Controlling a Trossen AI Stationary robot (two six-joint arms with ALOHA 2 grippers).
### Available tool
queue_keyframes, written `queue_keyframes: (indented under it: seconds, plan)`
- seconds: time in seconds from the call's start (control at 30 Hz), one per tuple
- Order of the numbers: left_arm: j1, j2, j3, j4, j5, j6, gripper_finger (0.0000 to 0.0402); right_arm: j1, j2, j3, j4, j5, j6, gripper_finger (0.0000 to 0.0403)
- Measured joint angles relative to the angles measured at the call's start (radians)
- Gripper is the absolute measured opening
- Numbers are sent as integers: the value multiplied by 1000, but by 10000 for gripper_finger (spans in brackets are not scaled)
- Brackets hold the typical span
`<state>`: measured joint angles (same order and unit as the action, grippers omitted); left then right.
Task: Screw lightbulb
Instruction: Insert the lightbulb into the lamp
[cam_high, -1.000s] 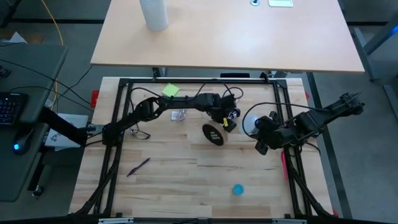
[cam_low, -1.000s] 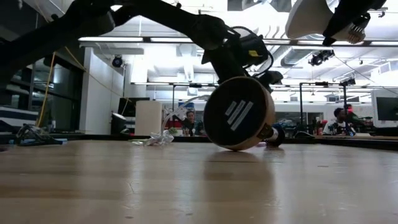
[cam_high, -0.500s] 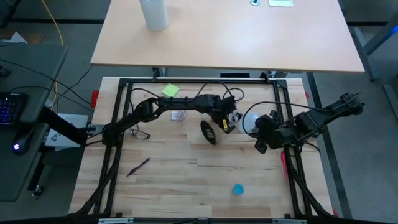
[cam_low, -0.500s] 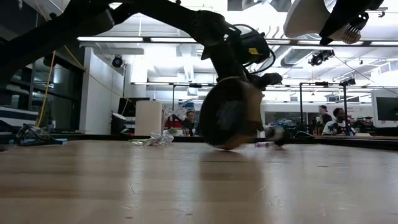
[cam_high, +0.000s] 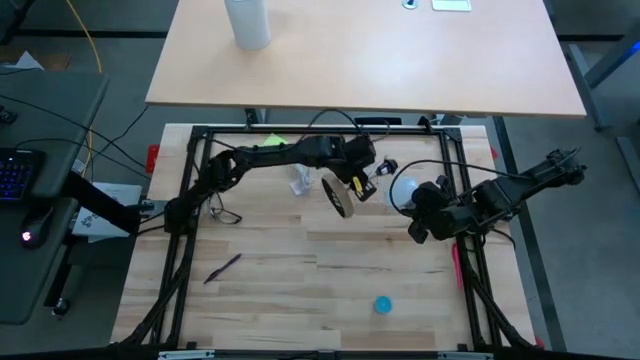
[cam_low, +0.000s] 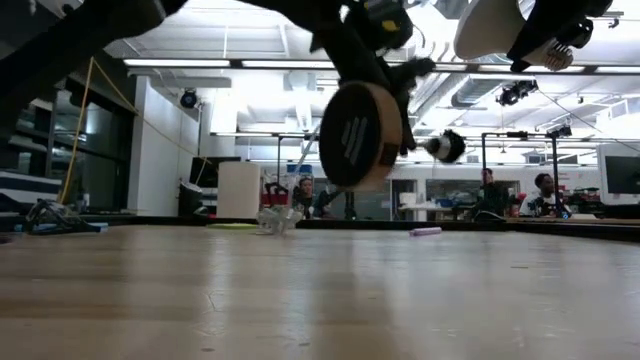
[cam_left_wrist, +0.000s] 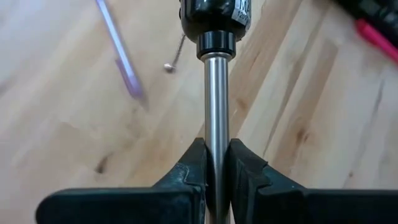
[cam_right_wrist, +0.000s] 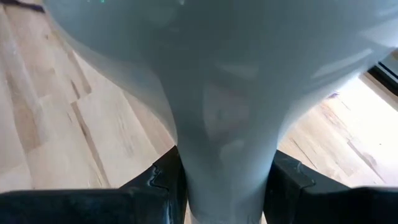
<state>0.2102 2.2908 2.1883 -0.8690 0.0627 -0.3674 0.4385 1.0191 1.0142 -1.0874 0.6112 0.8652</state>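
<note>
My right gripper (cam_high: 418, 205) is shut on the white frosted lightbulb (cam_high: 403, 189), held high above the table's right part (cam_low: 490, 28). My left gripper (cam_high: 357, 172) is shut on the metal stem (cam_left_wrist: 216, 106) of a lamp base. The base is a round wooden disc (cam_high: 340, 195) joined by the stem to a black socket (cam_low: 445, 147). It hangs in the air at the table's far middle, with the disc (cam_low: 360, 135) on edge. The bulb and socket are a short way apart. My left gripper pinches the bare metal stem (cam_left_wrist: 216, 146) between its two fingers (cam_left_wrist: 186, 168), a little below the black socket (cam_left_wrist: 214, 15). The lamp base is lifted clear of the table, tipped over so that its disc stands on edge. My right gripper pinches the lightbulb's tapering neck (cam_right_wrist: 224, 155) between its two fingers (cam_right_wrist: 165, 177). The round globe reaches out past the fingertips. The bulb is lifted clear of the table.
On the table lie a blue cap (cam_high: 383, 304), a dark pen (cam_high: 222, 267), glasses (cam_high: 225, 213), crumpled clear plastic (cam_high: 300, 182), a yellow note (cam_high: 272, 143) and a red pen (cam_high: 455, 260). A tall white cylinder (cam_high: 247, 22) stands on the far desk. People are in the room behind.
My left gripper has gone up and toward the table's far edge with the lamp base. The disc, which leaned with its rim on the table, is now lifted clear and has turned more edge-on. My right gripper has kept still with the lightbulb.
</note>
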Motion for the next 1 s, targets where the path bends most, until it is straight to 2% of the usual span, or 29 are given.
queue_keyframes:
  seconds: [0.17,0.37,0.5,0.7,1.0]
  plan:
    - [12,-92,0,-2,-49,44,24,0,0,0,-1,30,27,139]
    - [-2,-176,0,0,-207,128,24,0,-1,0,-1,73,28,139]
    - [-30,-199,0,22,-272,153,24,0,-1,0,-6,84,28,139]
    - [-71,-210,2,78,-325,186,24,0,-18,0,-23,82,30,139]
    - [-57,-238,1,87,-358,156,24,-1,-94,0,-65,98,53,139]
